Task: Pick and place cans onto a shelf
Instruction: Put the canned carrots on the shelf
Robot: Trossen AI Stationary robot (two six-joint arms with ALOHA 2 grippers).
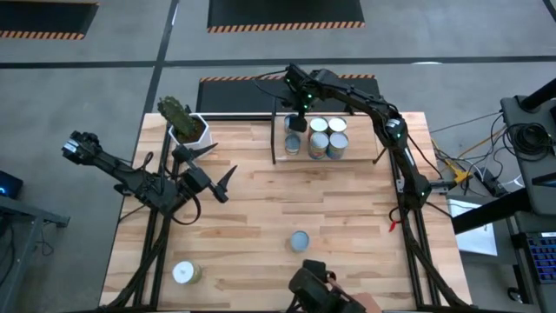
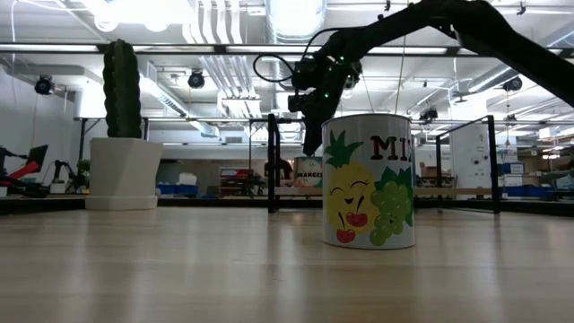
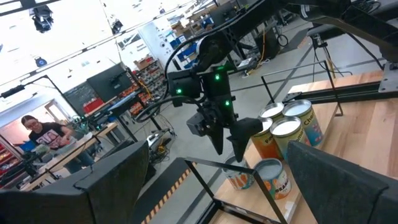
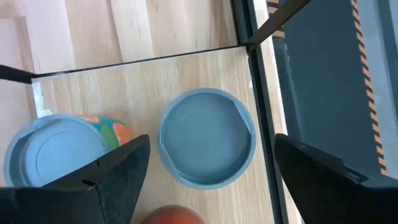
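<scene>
The shelf [image 1: 358,159] stands at the table's far edge, right of centre, with several cans [image 1: 327,136] upright on its light-wood board. My right gripper [image 1: 298,108] is open above the shelf's far left corner. Its fingers stand on either side of a blue-grey-topped can [image 4: 207,146] without touching it, and that can stands on the board. Two loose cans stand on the table: one with a fruit label [image 2: 369,179], blue-grey top [image 1: 300,241], near the front centre, and one white-topped [image 1: 183,273] at the front left. My left gripper [image 1: 221,163] is open and empty at the table's left.
A white pot with a cactus [image 1: 188,128] stands at the far left, close to my left arm. The shelf's thin black posts [image 4: 258,37] frame the corner by my right gripper. A dark device [image 1: 314,289] sits at the near edge. A person [image 3: 41,133] sits in the room beyond.
</scene>
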